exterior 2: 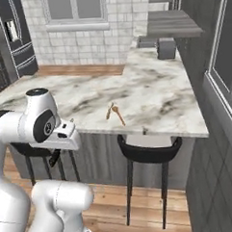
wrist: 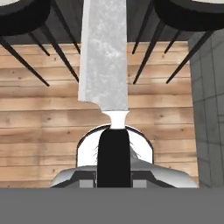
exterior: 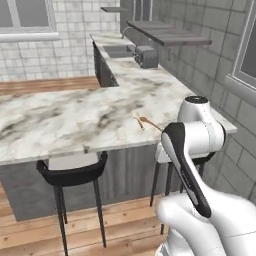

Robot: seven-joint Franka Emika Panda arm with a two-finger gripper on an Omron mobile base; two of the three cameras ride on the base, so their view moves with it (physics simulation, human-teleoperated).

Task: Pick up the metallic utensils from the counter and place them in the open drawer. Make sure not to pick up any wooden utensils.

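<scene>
Hand view: gripper [wrist: 113, 168] pointing down, clamping a knife [wrist: 104, 57].

We find no readable text, labels, brands, numbers or signs, nothing legible on the marble bench [exterior: 60, 125], none on the toaster [exterior: 146, 56] at its far end, none on the wall tiles behind that toaster

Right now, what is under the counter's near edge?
A black stool and a second stool stand on the wood floor against the dark grey base. The arm covers most of the second stool's seat and whatever lies behind it.
</scene>
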